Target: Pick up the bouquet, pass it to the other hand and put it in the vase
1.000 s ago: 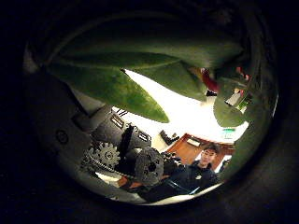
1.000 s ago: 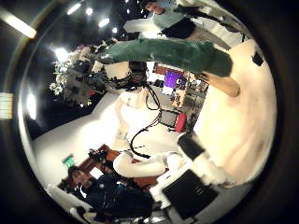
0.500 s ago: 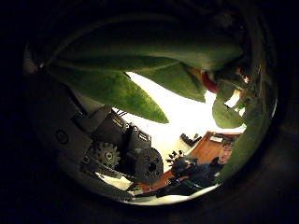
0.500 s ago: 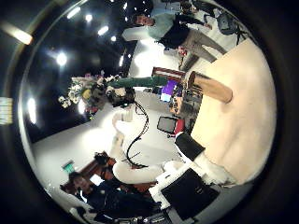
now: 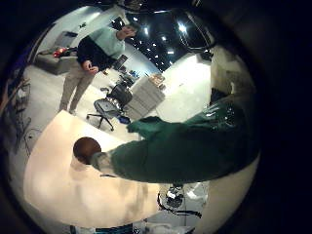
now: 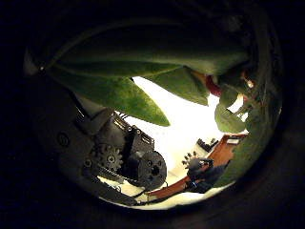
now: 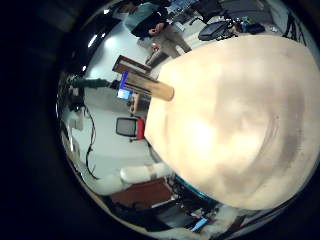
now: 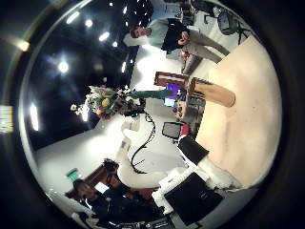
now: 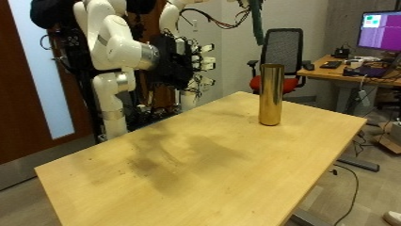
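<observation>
Bouquet [image 9: 257,21] up in the air above the table [image 9: 188,160], high over the brass cylinder vase [image 9: 269,94], mostly cut off by the frame edge. Left hand [image 6: 124,157] clenched on green wrap [image 5: 185,146], leaves right against palm. Right hand [image 9: 188,61] relaxed, empty, well apart from the vase. Probably light, top-heavy, soft; blooms fragile, wrap maybe slick. Best taken on the wrapped stems below the leaves, never the flower heads.
</observation>
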### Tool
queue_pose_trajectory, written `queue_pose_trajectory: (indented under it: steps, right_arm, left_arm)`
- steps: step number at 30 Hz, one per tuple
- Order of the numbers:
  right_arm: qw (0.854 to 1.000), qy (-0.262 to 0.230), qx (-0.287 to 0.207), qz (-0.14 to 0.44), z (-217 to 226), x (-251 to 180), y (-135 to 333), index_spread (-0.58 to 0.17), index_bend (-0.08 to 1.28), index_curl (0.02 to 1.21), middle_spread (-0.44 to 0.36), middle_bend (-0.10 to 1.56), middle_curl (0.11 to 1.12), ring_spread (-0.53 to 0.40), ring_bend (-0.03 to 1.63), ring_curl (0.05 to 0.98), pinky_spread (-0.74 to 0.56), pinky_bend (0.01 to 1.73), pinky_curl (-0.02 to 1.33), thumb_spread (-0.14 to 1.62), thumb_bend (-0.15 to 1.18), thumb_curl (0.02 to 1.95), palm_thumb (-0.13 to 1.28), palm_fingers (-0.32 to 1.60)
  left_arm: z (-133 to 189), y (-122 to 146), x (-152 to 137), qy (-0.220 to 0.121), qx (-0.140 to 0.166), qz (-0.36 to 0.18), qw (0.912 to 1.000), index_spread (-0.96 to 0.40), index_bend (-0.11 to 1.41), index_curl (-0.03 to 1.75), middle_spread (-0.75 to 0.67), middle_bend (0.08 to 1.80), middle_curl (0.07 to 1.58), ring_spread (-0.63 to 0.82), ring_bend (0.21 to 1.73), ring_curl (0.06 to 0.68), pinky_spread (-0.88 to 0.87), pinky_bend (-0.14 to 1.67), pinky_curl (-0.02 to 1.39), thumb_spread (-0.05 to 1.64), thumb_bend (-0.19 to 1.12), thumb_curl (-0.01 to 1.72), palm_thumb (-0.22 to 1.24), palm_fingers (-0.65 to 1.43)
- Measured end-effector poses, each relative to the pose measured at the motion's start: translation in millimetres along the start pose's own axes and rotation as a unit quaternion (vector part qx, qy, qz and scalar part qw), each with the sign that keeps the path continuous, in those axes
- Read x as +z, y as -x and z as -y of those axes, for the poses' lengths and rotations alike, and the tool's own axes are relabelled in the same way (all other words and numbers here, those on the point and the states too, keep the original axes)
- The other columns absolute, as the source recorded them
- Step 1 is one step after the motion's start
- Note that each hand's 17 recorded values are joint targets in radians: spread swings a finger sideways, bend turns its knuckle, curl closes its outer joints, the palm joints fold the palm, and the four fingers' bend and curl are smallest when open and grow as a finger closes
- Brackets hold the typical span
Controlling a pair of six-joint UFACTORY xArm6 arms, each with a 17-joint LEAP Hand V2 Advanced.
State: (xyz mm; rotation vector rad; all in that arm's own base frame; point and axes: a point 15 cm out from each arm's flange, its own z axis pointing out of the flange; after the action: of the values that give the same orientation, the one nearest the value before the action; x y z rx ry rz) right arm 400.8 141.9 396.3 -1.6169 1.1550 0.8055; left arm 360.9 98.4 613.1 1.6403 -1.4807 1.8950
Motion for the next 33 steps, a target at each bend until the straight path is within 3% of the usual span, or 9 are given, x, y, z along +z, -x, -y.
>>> queue_pose_trajectory:
  steps: [23,27,28,30,31,32,33]
  right_arm:
    - [1.0,0.002,0.006,0.002,1.1,1.4,-5.3,-0.359,0.18,0.27,0.075,0.17,0.25,0.173,0.29,0.257,0.32,0.36,0.32,0.95,-0.03,0.44,0.75,-0.01]
    - [1.0,0.003,0.008,0.004,0.1,1.9,-8.1,-0.354,0.18,0.28,0.075,0.17,0.25,0.173,0.29,0.262,0.32,0.35,0.32,0.95,-0.03,0.44,0.75,0.0]
    - [1.0,0.003,0.008,0.004,-0.3,2.1,-8.2,-0.353,0.18,0.29,0.075,0.17,0.25,0.173,0.29,0.262,0.32,0.35,0.32,0.95,-0.03,0.44,0.75,0.0]
    - [1.0,0.003,0.008,0.004,-0.1,2.1,-8.7,-0.351,0.18,0.29,0.075,0.17,0.25,0.173,0.29,0.263,0.32,0.35,0.32,0.95,-0.03,0.44,0.75,0.0]
    - [1.0,0.003,0.008,0.004,0.3,2.2,-8.4,-0.348,0.18,0.29,0.075,0.17,0.25,0.173,0.29,0.264,0.32,0.35,0.32,0.95,-0.03,0.44,0.75,0.0]
    - [1.0,0.003,0.008,0.004,0.3,2.5,-8.3,-0.344,0.18,0.29,0.075,0.17,0.25,0.172,0.29,0.264,0.32,0.35,0.32,0.95,-0.03,0.44,0.75,0.0]
    - [1.0,0.004,0.009,0.004,0.4,2.8,-8.1,-0.342,0.18,0.3,0.075,0.17,0.25,0.172,0.29,0.264,0.32,0.35,0.32,0.95,-0.03,0.44,0.75,0.0]
  left_arm:
    - [17.4,63.7,40.1,0.001,-0.031,0.008,0.9995,-0.74,0.36,1.47,-0.52,1.09,1.01,-0.41,1.42,0.574,-0.6,1.07,0.68,0.16,-0.02,0.91,1.1,1.08]
    - [15.1,91.8,43.9,-0.001,-0.042,0.024,0.9988,-0.73,0.35,1.48,-0.52,1.09,1.01,-0.41,1.42,0.574,-0.6,1.07,0.68,0.17,-0.03,0.91,1.08,1.08]
    - [13.4,103.3,44.1,-0.004,-0.051,0.028,0.9983,-0.72,0.3,1.48,-0.52,1.07,1.01,-0.41,1.4,0.567,-0.61,1.09,0.68,0.22,-0.06,0.89,1.02,1.04]
    - [-0.2,127.3,47.5,0.009,-0.074,0.029,0.9968,-0.71,0.25,1.46,-0.52,1.05,0.99,-0.44,1.32,0.547,-0.63,1.07,0.66,0.22,-0.08,0.86,0.93,0.95]
    - [-6.2,135.6,48.8,0.019,-0.08,0.029,0.9961,-0.69,0.17,1.44,-0.52,1.01,0.97,-0.47,1.24,0.533,-0.65,1.07,0.66,0.29,-0.09,0.83,0.85,0.76]
    - [-12.2,145.7,49.4,0.031,-0.088,0.03,0.9952,-0.64,0.14,1.39,-0.48,0.88,0.94,-0.42,1.11,0.504,-0.61,0.95,0.64,0.52,-0.12,0.75,0.67,0.31]
    - [-18.2,157.1,48.5,0.041,-0.096,0.032,0.9941,-0.52,0.12,1.31,-0.19,0.53,0.84,-0.09,0.96,0.466,-0.16,0.69,0.61,0.66,-0.12,0.65,0.51,-0.33]
